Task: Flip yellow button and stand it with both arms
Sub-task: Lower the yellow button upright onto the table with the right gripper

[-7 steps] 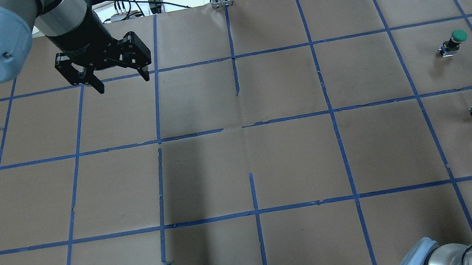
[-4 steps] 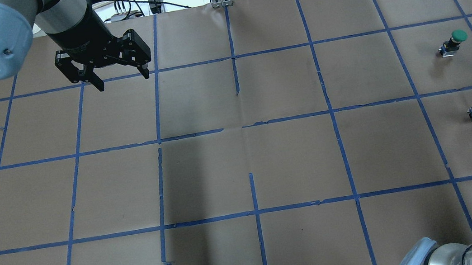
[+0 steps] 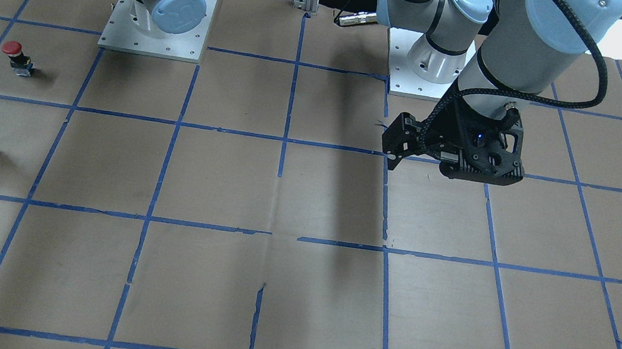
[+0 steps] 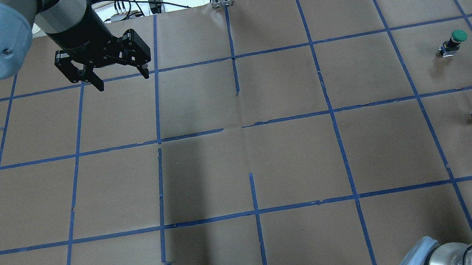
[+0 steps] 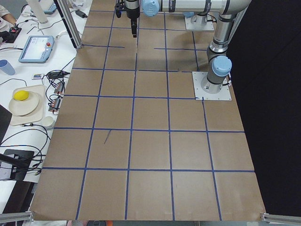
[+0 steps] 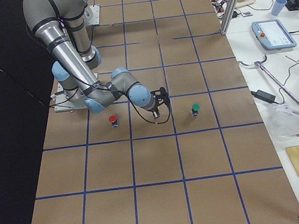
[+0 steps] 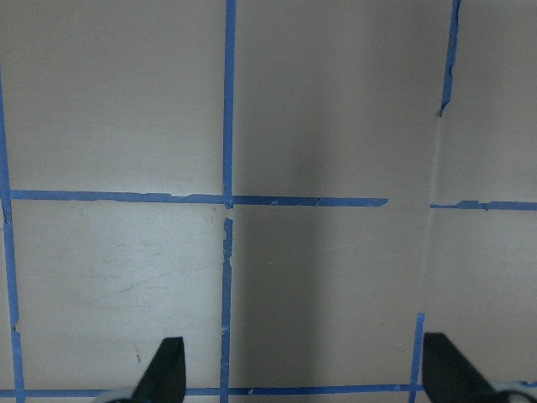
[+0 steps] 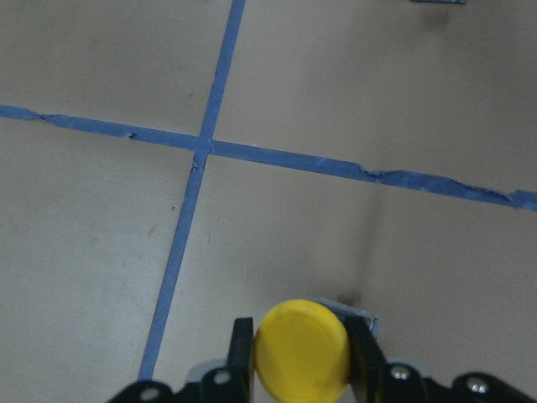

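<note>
Squarely between fingers [image 8: 242, 346] of right end effector [image 8: 302, 351], yellow button [image 8: 299, 344], cap clamped.

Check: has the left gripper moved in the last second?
Yes, slightly: the left gripper shifted up the overhead view, toward the tape line under its tips.

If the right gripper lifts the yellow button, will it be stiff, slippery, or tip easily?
Likely stiff: the yellow button looks like hard plastic. Its round cap may slip between the fingers. Its narrow body may tip.

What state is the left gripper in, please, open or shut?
Open: the left gripper has its fingers spread wide apart, with nothing between them.
</note>
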Available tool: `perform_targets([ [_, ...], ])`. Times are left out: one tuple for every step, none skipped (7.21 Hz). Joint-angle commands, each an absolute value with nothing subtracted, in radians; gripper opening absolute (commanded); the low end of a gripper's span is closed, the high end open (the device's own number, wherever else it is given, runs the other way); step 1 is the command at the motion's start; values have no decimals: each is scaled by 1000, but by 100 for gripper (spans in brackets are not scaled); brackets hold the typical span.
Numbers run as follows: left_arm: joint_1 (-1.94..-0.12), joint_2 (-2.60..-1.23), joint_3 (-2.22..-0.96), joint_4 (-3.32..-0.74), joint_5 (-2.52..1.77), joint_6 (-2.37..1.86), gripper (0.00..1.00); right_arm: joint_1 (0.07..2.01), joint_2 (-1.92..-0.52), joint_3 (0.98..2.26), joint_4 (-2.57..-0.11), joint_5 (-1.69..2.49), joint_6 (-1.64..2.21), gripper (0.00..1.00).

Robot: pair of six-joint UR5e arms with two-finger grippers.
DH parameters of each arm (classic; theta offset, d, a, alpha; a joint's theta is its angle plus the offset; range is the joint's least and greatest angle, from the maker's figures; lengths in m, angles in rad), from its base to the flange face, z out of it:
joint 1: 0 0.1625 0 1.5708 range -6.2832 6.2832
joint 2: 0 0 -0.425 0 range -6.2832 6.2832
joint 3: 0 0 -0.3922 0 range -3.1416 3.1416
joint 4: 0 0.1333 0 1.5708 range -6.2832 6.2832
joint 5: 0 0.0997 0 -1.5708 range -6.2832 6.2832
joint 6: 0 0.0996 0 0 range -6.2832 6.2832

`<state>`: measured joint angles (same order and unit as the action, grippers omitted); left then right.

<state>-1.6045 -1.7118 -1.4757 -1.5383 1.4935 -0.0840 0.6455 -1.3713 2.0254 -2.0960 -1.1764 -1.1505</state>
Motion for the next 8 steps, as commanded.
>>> perform_targets([
  [-1605, -1703, -1486, -1537, 1499, -78, 100, 643, -1368, 2025, -2098, -1178, -1150, 37],
  [-1605, -1698, -1494, -1537, 1500, -77, 100, 644, -1365, 2025, -2098, -1180, -1150, 44],
  [-1605, -1698, -1494, -1537, 1502, -77, 100, 643, -1362, 2025, -2098, -1180, -1149, 49],
  [-1605, -1698, -1494, -1537, 1500, -77, 100, 643, -1362, 2026, -2098, -1180, -1149, 55],
  [-1603, -1700, -1496, -1539, 1503, -60, 100, 643, -1362, 2026, -2105, -1181, -1147, 67],
  [-1601, -1700, -1496, -1537, 1506, -40, 100, 643, -1365, 2025, -2102, -1195, -1146, 75],
  [-1601, -1700, -1494, -1537, 1505, -40, 100, 644, -1370, 2013, -2099, -1247, -1129, 82],
  [-1601, -1700, -1494, -1537, 1505, -40, 100, 646, -1379, 1996, -2094, -1268, -1056, 88],
])
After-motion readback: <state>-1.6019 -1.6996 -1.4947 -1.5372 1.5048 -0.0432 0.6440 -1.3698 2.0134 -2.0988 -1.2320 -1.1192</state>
